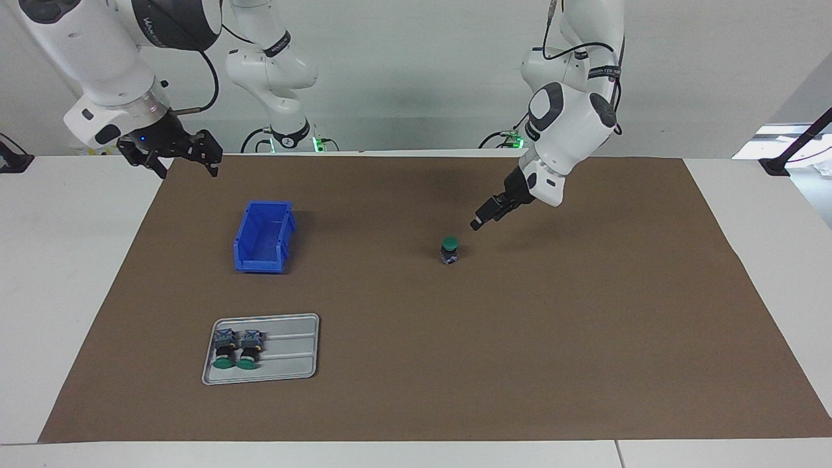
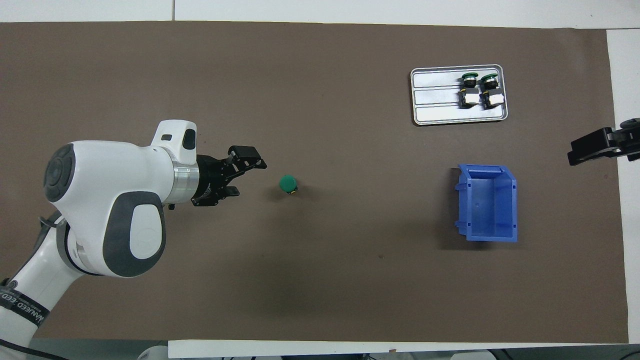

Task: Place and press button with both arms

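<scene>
A green-capped button (image 1: pixel 448 249) stands upright on the brown mat near the table's middle; it also shows in the overhead view (image 2: pixel 287 184). My left gripper (image 1: pixel 476 225) hangs open and empty a little above the mat, beside the button toward the left arm's end, apart from it. It also shows in the overhead view (image 2: pixel 250 177). My right gripper (image 1: pixel 187 170) is open and empty, raised over the mat's edge at the right arm's end, where that arm waits. It shows at the overhead view's edge (image 2: pixel 582 151).
A blue bin (image 1: pixel 263 237) stands open-topped toward the right arm's end, also in the overhead view (image 2: pixel 487 202). Farther from the robots, a grey tray (image 1: pixel 292 351) holds two more buttons (image 1: pixel 237 349) lying on their sides.
</scene>
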Available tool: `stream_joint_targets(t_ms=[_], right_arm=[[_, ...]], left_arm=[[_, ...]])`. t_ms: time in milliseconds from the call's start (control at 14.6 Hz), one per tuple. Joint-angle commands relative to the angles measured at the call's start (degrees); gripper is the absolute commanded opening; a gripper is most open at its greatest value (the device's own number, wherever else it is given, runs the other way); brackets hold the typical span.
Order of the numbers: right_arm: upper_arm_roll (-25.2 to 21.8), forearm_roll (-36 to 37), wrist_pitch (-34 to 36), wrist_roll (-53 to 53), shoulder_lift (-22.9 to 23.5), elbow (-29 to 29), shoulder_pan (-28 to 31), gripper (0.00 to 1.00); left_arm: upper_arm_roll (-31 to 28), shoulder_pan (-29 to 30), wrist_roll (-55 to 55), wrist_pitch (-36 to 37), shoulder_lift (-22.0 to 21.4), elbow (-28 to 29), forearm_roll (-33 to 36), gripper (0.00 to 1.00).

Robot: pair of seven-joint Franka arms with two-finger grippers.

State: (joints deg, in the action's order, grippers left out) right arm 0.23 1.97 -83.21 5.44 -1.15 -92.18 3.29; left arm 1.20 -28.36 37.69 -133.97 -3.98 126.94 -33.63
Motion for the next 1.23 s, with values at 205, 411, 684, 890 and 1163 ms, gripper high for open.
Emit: stream_joint_targets(t_ms=[205,411,684,890,1163], right_arm=[[-0.23,-0.21,0.33,0.89,-0.88,-0.89,-0.13,0.99],[-0.23,-0.21,0.24,0.89,-0.88,-0.89,-0.13,0.99],[-0.23,-0.21,0.24,0.89,-0.88,-0.81,-0.13,0.99],[-0.23,-0.21,0.24,0.80,-0.88,-0.89,-0.13,0.99],[-0.23,-0.21,0.33,0.89,-0.88,-0.81,-0.13,0.99]], left_arm=[[0.20,-3.98,8.36,2.75,7.75,-8.02,14.11,0.17],[0.20,-5.55,9.77,2.93,9.77,-10.22,14.74,0.07],[0.20,-7.14,10.21,2.05,12.59,-10.04,16.67,0.05],[0.20,-8.37,10.65,1.79,12.85,-10.04,16.58,0.05],[0.20,-8.46,11.09,0.47,13.12,-10.04,16.58,0.05]])
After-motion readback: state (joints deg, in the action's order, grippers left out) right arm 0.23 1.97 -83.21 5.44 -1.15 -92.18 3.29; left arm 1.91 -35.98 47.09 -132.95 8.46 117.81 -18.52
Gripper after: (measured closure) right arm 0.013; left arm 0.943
